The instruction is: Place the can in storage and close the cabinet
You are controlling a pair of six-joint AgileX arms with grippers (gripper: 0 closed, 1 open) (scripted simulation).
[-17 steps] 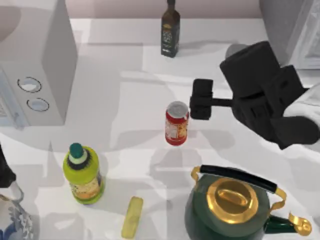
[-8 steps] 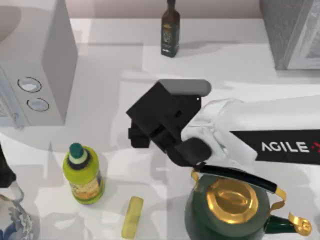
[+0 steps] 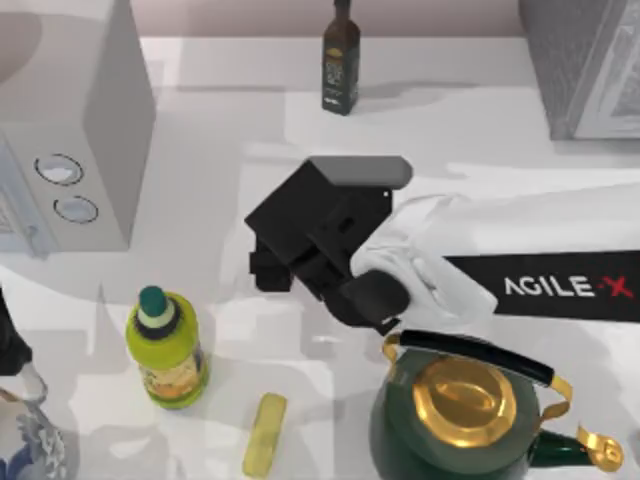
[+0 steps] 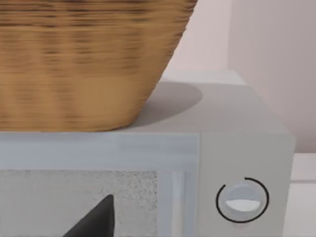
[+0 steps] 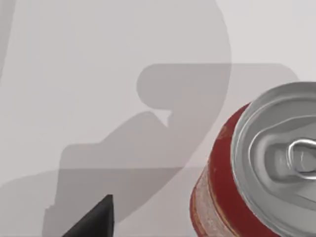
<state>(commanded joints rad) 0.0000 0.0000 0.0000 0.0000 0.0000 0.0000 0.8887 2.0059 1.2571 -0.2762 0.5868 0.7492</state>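
Note:
The can [image 5: 261,173], red with a silver top, is seen from above in the right wrist view, standing upright on the white table. One black fingertip [image 5: 94,219] shows apart from it, touching nothing. From above, my right arm reaches in from the right, and its black gripper [image 3: 270,270] hangs over the table's middle and hides the can beneath it. The cabinet [image 3: 570,60], grey and speckled with a pale framed door, stands at the back right corner. My left arm [image 3: 8,345] is parked at the left edge.
A white appliance with two knobs [image 3: 70,130] fills the back left, with a wicker basket [image 4: 89,59] on top. A dark bottle [image 3: 340,65] stands at the back. A yellow-green bottle [image 3: 168,350], a yellow bar [image 3: 265,435] and a green kettle [image 3: 465,410] stand in front.
My right arm swung in from the right over the can, covering it in the top view. In the last half second it edged slightly further left.

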